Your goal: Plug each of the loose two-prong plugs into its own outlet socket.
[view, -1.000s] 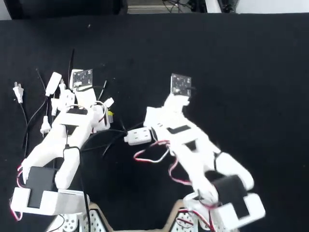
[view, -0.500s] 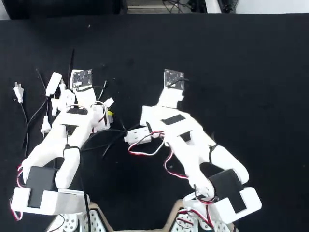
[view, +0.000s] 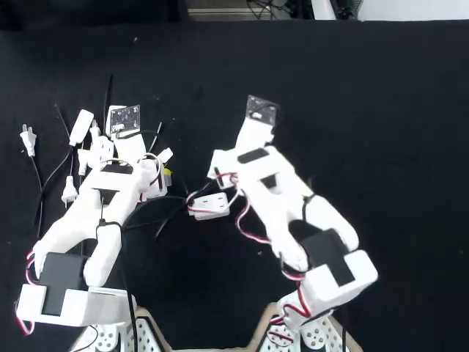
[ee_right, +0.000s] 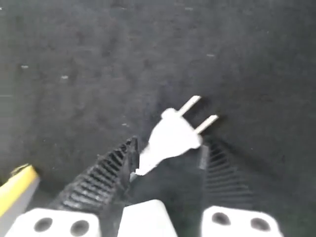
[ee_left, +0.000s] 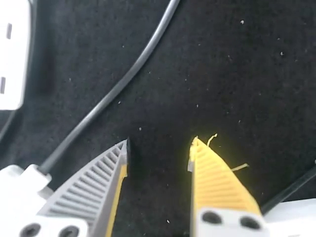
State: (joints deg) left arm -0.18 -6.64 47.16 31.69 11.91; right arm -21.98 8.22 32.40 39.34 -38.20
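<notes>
Though rooted at the near edge, has swung the right pincer (ee_right: 167,145) leftward and farther out within the last second, carrying the small circuit board (view: 261,110) on the wrist farther from the near edge. Has a plug (ee_right: 173,136) not yet gripped between closing ribbed black jaws: smooth white moulded body, two bare metal prongs pointing away from the wrist, above the black worktop (view: 381,110). Reads as closing in to grasp the plug, by judgement; hangs near the outlet block (view: 209,207), hardly shifted meanwhile, so still calls for lining prongs up with slots. Leaves the left pincer (ee_left: 158,145) released and motionless at the left, gripping nothing: one finger (ee_left: 94,187) grey and ribbed, the other yellow with a frayed thread at its tip. Shows a smooth, round black cord (ee_left: 113,89) just beyond, then a glossy white socket face (ee_left: 11,49) with two narrow slots. Farther left, leaves loose plugs (view: 28,139) on thin black cords, unplugged, on matte, lint-flecked cloth.
</notes>
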